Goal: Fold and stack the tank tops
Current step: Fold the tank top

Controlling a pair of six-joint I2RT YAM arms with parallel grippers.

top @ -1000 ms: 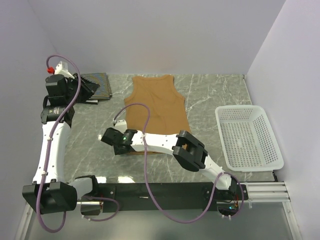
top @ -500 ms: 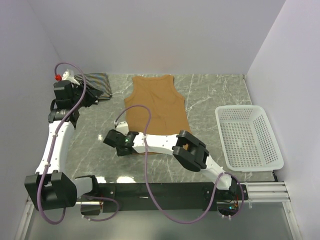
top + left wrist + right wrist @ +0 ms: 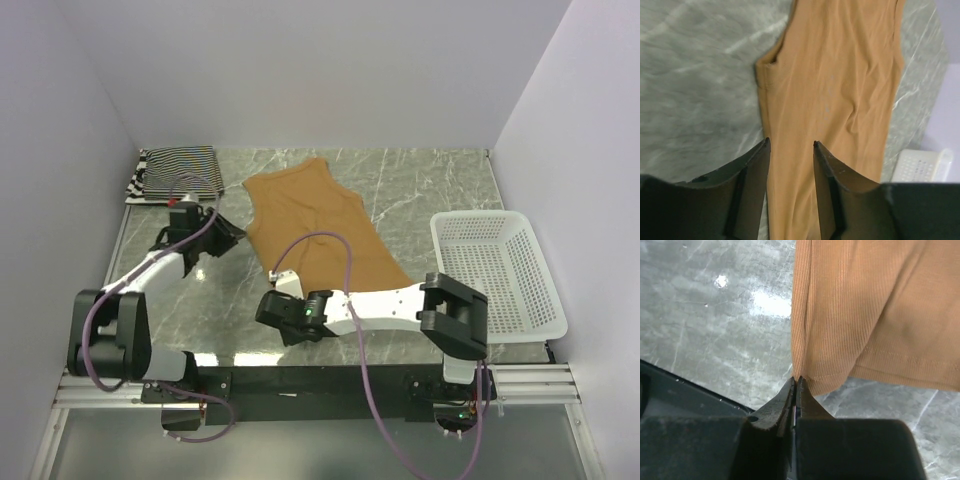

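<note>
One tan tank top (image 3: 300,205) lies spread mid-table: soft, light ribbed cloth, likely to bunch, best taken at corners. Right gripper (image 3: 796,382) pinches its near hem corner; left gripper (image 3: 790,144) hovers, jaws parted, over its side edge. Striped tops (image 3: 180,165) sit folded far left. White basket (image 3: 478,215) holds nothing.

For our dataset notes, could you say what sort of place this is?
Likely a robotics lab cell: plain white walls enclose a marble-patterned table, with a black mounting rail at its near edge.
</note>
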